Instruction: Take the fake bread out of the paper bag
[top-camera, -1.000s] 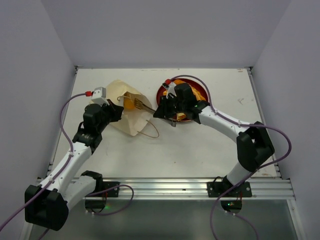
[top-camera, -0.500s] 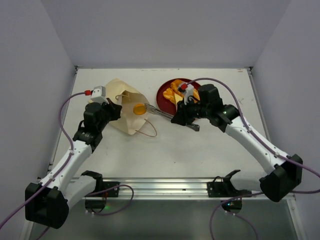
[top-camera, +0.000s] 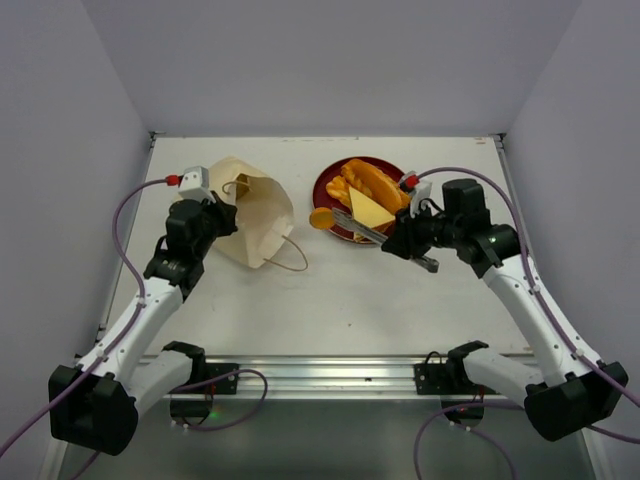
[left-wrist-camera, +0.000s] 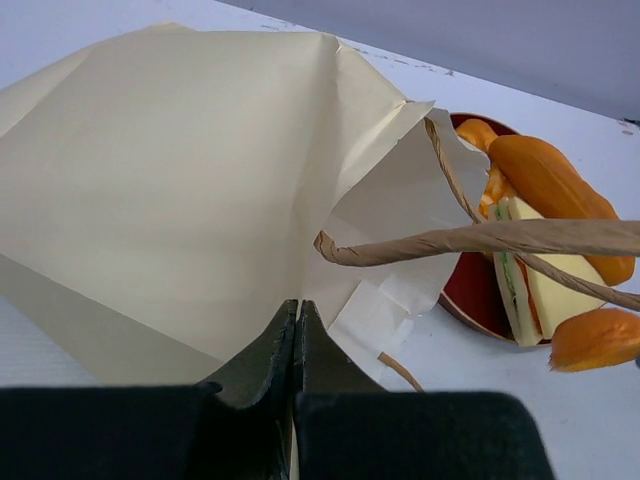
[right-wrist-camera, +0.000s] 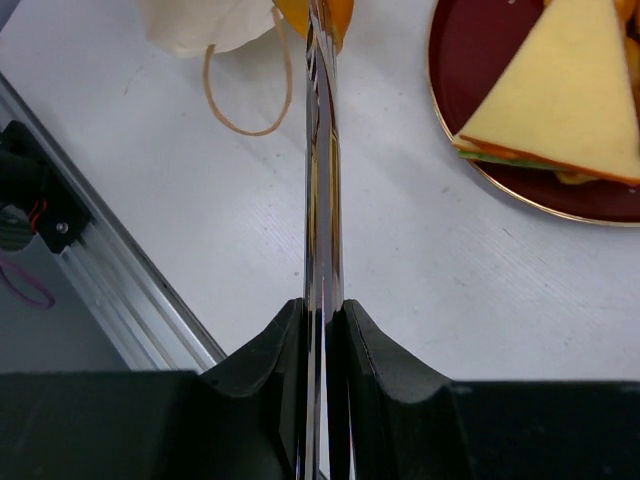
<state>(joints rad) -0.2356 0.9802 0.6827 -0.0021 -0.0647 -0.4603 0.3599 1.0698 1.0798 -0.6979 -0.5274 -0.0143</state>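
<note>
The cream paper bag lies on its side at the left, mouth facing right. My left gripper is shut on the bag's edge; the pinch point shows in the left wrist view. My right gripper is shut on metal tongs, also in the right wrist view. The tongs' tip holds a round orange bun just left of the red plate, outside the bag. On the plate lie a long orange roll and a pale yellow sandwich slice. The speckled slice is not visible.
The bag's brown cord handle lies on the table in front of the bag. Another cord loop crosses the left wrist view. A metal rail runs along the near table edge. Grey walls close in the back and sides.
My right arm has drawn the tongs with the orange bun out of the bag's mouth and to the right, up to the plate's left edge. The left gripper keeps hold of the bag.
</note>
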